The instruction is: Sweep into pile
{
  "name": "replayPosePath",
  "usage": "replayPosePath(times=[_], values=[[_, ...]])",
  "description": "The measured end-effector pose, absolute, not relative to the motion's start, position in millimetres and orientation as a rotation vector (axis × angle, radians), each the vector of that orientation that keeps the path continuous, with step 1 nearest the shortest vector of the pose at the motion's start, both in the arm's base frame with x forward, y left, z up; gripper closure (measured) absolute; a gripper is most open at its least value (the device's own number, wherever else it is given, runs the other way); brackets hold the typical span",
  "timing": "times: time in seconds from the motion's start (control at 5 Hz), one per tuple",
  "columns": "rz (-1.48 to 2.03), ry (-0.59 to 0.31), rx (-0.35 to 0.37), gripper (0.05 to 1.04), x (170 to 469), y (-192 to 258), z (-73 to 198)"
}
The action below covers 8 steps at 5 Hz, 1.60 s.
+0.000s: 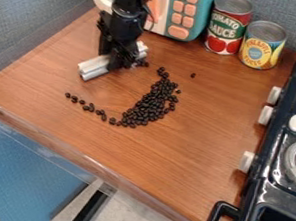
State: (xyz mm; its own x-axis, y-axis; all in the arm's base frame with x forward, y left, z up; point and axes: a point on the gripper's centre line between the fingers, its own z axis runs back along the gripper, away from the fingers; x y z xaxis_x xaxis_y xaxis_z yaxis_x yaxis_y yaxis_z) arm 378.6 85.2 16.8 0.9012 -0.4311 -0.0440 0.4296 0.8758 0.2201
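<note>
- Small, glossy black oval beans point(153, 103) lie on the brown wood-grain table point(193, 153), most of them crowded into a curved band near its middle.
- From the band's lower end, a thin, broken line of beans trails toward the table's left edge.
- One bean sits apart from the rest, between the band and the cans at the back edge; a few others lie close to the far end of the bar.
- The black two-finger tool point(118, 63) hangs over the back left part of the table, clenched on a long, whitish, ridged bar point(94, 68).
- The bar lies slantwise, apart from the main band of beans.
- At the back edge stands a teal toy microwave point(200, 19) with orange buttons; just beside it are a red and green metal can point(228, 26) and a shorter yellow and blue metal can point(262, 47).
- Along the right edge is a black toy stove point(278, 142) with white knobs point(265, 115).
</note>
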Motion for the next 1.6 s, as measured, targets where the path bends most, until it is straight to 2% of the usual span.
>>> replayPosePath(times=[0.4,1.0,1.4,1.6], values=[[-0.511,-0.023,0.214,0.709,368.8,58.2,21.5],[-0.551,-0.029,0.193,0.709,366.1,46.2,29.2],[-0.401,-0.048,0.205,0.709,367.8,100.9,57.6],[-0.3,-0.031,0.25,0.709,372.8,127.5,68.5]])
